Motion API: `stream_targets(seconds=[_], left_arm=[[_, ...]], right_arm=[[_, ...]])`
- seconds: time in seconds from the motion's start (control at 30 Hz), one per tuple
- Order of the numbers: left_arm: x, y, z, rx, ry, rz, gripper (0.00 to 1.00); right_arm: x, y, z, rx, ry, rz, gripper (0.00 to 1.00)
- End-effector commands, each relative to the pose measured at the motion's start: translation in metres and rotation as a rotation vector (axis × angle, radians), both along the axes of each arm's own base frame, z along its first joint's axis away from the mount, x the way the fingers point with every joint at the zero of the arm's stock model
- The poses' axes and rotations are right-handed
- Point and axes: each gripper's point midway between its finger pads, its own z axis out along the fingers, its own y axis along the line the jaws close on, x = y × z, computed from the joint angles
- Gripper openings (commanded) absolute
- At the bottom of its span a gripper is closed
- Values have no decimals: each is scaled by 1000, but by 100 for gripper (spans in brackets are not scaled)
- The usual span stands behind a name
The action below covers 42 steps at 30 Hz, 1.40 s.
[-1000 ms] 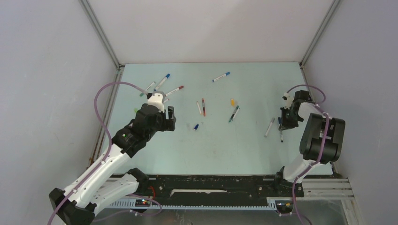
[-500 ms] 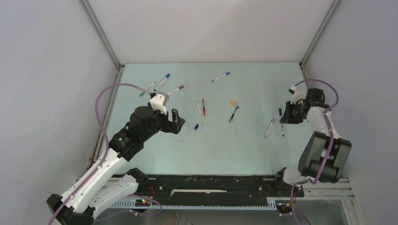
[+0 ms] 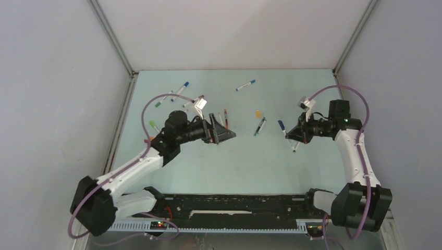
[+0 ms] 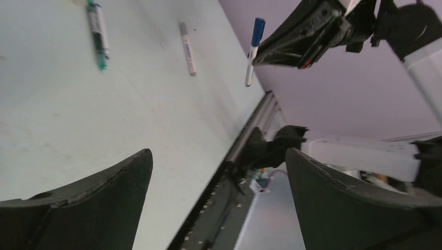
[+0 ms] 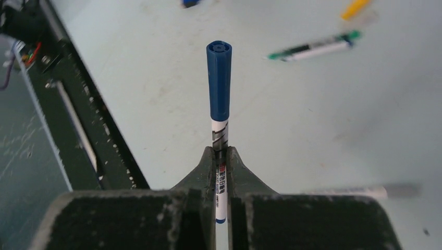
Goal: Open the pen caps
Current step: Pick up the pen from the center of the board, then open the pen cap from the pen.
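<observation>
The right gripper (image 5: 219, 154) pinches a white pen (image 5: 220, 133) (blue cap (image 5: 219, 78) on); left gripper (image 4: 219, 156) gapes wide, holding nothing.

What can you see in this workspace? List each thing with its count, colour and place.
Held pen: one, white barrel, blue cap on, in the right jaws.
Loose pens: about twelve, blue, green, red or grey ends, scattered on the table.
Loose caps: two seen, orange mid-table, blue mid-table.
Table: one, pale green.
Arms: two, white and black; left arm with jaws open, right arm with jaws shut on the held pen.
</observation>
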Motion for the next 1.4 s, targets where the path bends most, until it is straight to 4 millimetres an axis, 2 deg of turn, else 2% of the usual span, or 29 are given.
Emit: stream_targets(seconds=[0.0, 0.1, 0.23, 0.53, 0.77, 1.0, 1.2, 1.37], left_arm=[[-5, -33, 29, -232, 137, -103, 99], [-1, -48, 26, -239, 198, -107, 99], [0, -67, 10, -185, 270, -133, 99], [-21, -97, -29, -81, 429, -272, 97], [-44, -109, -53, -9, 509, -385, 86], [-53, -118, -55, 21, 504, -436, 81], [-58, -121, -62, 57, 517, -463, 67], [-61, -123, -67, 82, 522, -470, 63]], right_arm=[[-24, 33, 12, -4, -120, 222, 0], [-34, 44, 3, -70, -176, 316, 0], [-49, 61, -9, -137, -234, 437, 0], [-66, 83, -37, -275, -298, 604, 0], [-69, 90, -40, -288, -311, 628, 0], [-73, 95, -45, -303, -299, 660, 0], [-76, 99, -49, -312, -291, 684, 0], [-78, 101, -52, -321, -285, 699, 0]])
